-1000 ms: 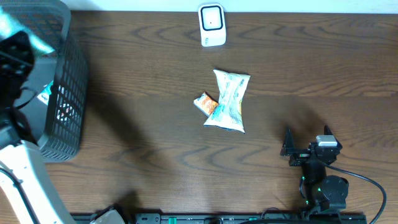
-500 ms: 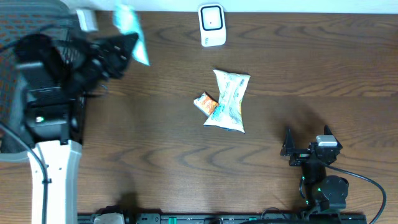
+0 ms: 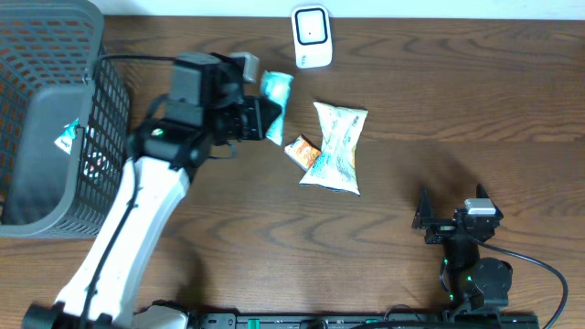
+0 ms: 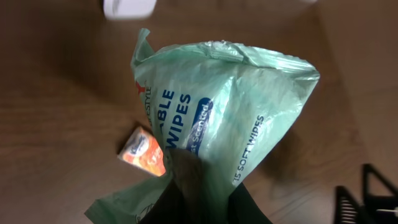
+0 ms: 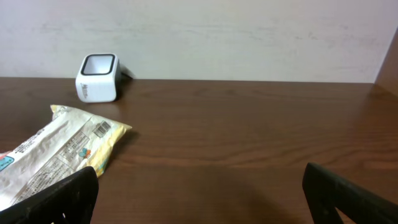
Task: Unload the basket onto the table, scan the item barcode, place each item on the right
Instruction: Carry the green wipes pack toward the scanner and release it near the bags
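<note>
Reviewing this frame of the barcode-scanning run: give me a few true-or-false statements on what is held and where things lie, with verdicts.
1. The left fingers are shut on the pale green plastic pack of wipes. True.
2. The white barcode scanner sits inside the grey mesh basket. False: it stands on the dark wooden table, outside the basket.
3. The right fingers grip the crinkled white and yellow snack bag. False: they are open and empty, apart from the bag, which lies on the table.
4. The small orange packet lies right beside the snack bag. True.
</note>
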Motion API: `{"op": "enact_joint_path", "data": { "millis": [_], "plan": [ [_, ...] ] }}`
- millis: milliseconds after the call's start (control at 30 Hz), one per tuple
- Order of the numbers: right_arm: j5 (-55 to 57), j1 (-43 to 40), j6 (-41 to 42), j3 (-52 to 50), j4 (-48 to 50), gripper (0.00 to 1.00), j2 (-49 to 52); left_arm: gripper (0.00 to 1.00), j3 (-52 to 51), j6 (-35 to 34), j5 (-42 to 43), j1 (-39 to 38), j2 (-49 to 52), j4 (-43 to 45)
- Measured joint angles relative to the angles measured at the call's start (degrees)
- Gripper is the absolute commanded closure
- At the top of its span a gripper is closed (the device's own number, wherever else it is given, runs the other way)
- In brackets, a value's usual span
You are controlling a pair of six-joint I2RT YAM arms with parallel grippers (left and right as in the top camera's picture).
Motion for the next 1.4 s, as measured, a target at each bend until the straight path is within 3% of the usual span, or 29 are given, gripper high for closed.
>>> {"op": "enact_joint_path", "data": {
  "millis": [333,700,1400],
  "plan": [
    [-0.02,0.0,0.0,0.0,0.0,0.01,0.0,0.92,0.0,1.51,-3.02,-4.72,11.69,-0.17],
    [-0.02,0.0,0.0,0.0,0.0,0.01,0.0,0.92,0.0,4.98,-15.45,-4.74,18.03,-0.68],
    [-0.02,0.0,0.0,0.0,0.0,0.01,0.0,0.92,0.0,9.01,-17.03,-9.05,25.46,-0.55]
  ]
}}
